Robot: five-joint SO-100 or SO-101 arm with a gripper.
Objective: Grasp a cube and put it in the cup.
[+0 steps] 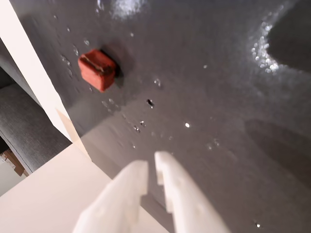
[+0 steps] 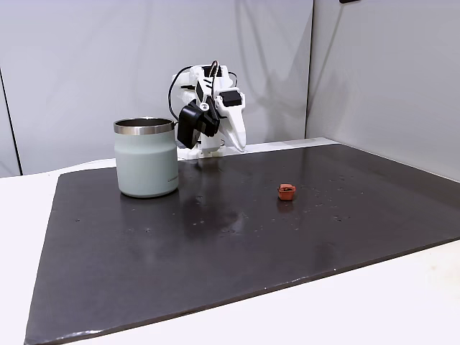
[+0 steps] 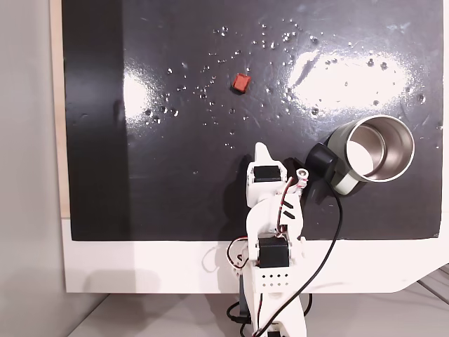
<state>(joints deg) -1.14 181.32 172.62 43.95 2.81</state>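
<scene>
cup (image 3: 335, 167) partly behind camera, pincer (image 1: 151, 171) base cropped

It looks like a plain indoor robot test bench rather than a home kitchen: a glossy black mat (image 2: 215, 244) covers a white counter (image 2: 402, 302) set against bare pale grey wall panels (image 2: 86, 65), with the arm's exposed servos and loose wiring (image 3: 330, 232) on show.

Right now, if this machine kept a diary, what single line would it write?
phase: not yet grasping | tool: nearly closed, empty, above mat | cube: loose on mat, apart from tool | cup: upright, nothing seen inside
</scene>
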